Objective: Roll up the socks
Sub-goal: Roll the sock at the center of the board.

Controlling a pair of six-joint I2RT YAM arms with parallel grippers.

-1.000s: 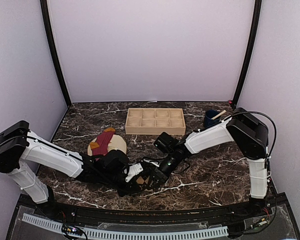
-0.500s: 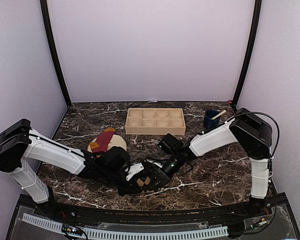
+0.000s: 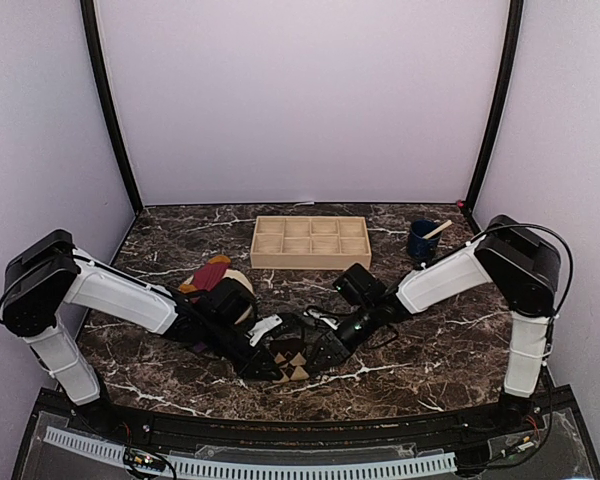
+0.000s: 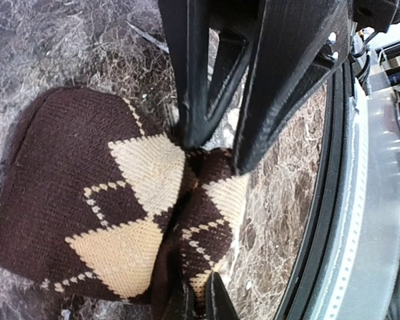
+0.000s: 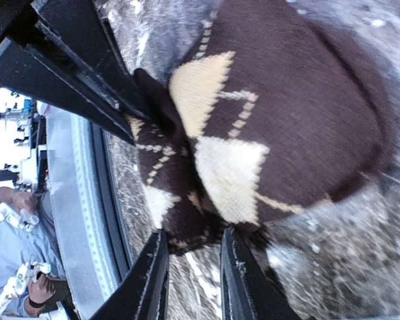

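Observation:
The black and tan argyle sock (image 4: 107,200) lies partly folded on the marble table near the front edge, and also shows between the two grippers from above (image 3: 292,362). My left gripper (image 4: 199,290) is shut, pinching the folded edge of the argyle sock. My right gripper (image 5: 195,233) is starting to open at the opposite edge of the argyle sock (image 5: 267,120), with the fabric still between its fingers. In the top view the left gripper (image 3: 265,360) and right gripper (image 3: 317,352) face each other across it. The magenta sock (image 3: 208,275) lies on a beige plate (image 3: 240,287).
A wooden compartment tray (image 3: 311,241) stands at the back centre. A dark blue cup (image 3: 423,238) with a stick in it is at the back right. The table's black front rim (image 4: 327,220) runs close beside the argyle sock.
My right gripper has started to open at the argyle sock, and its arm has moved slightly to the right. The left gripper stays shut on the sock.

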